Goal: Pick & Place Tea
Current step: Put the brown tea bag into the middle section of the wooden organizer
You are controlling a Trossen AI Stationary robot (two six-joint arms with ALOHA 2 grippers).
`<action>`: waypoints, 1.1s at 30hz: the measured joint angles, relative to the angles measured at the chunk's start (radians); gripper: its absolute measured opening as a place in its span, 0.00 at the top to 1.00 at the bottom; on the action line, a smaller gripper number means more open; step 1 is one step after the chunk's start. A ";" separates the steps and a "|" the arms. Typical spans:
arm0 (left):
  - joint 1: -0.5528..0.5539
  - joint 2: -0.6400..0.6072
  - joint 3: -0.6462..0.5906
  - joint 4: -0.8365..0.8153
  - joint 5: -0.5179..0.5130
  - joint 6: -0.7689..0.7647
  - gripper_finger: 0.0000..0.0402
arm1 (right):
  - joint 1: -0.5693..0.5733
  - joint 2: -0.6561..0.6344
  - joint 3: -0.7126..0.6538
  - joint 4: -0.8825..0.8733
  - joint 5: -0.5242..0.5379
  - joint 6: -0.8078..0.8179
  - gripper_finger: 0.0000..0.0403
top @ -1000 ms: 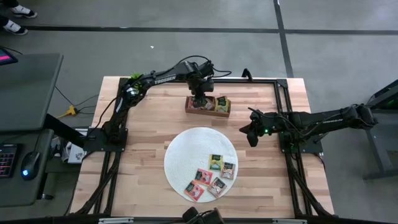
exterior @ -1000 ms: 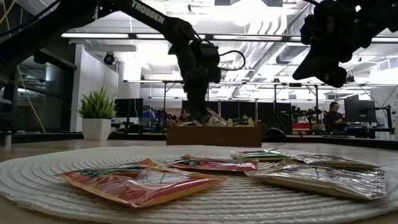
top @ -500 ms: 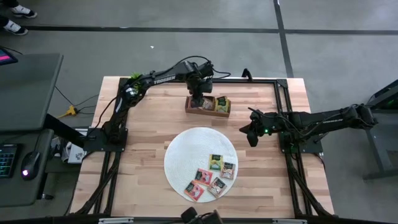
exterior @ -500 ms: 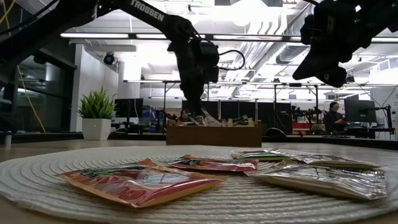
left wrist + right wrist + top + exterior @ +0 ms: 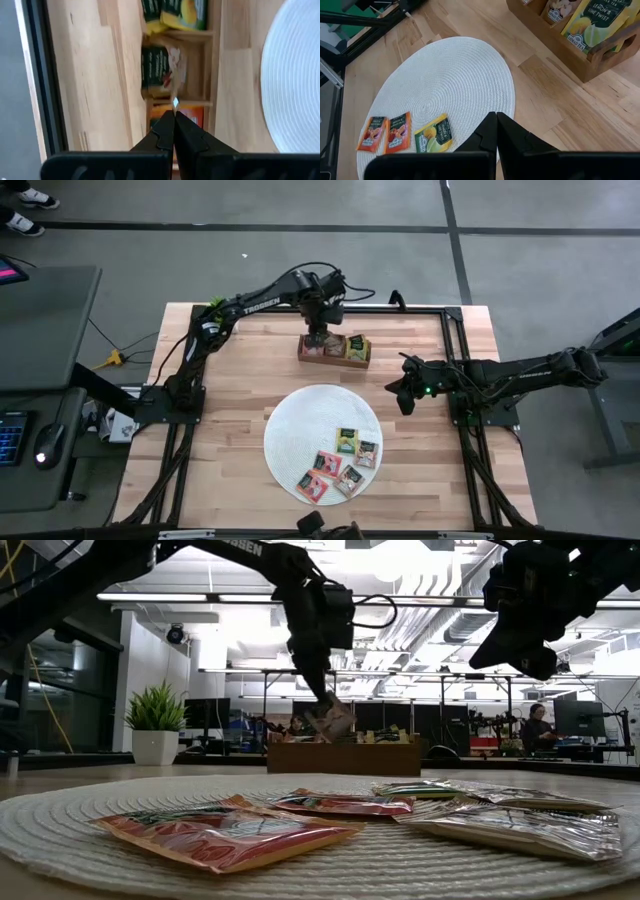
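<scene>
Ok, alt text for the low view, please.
The left gripper pinches a small tea packet above the brown wooden tray. More flat tea packets lie on the round white woven mat; the right gripper hangs idle.

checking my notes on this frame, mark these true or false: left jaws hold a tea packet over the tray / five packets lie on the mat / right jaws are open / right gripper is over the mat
1. Left gripper holds a tea packet over the tray: true.
2. Five packets lie on the mat: false, six.
3. Right jaws are open: false, the right gripper is shut and empty.
4. Right gripper is over the mat: false, it hangs beside it, over bare table.
</scene>
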 joint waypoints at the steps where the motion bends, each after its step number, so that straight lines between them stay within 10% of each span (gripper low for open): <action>1: -0.002 0.000 0.000 -0.007 -0.004 0.007 1.00 | 0.000 0.000 0.000 0.000 0.004 0.000 1.00; 33: -0.068 0.000 0.000 0.033 -0.049 0.020 1.00 | -0.004 0.012 0.000 0.136 0.119 -0.099 1.00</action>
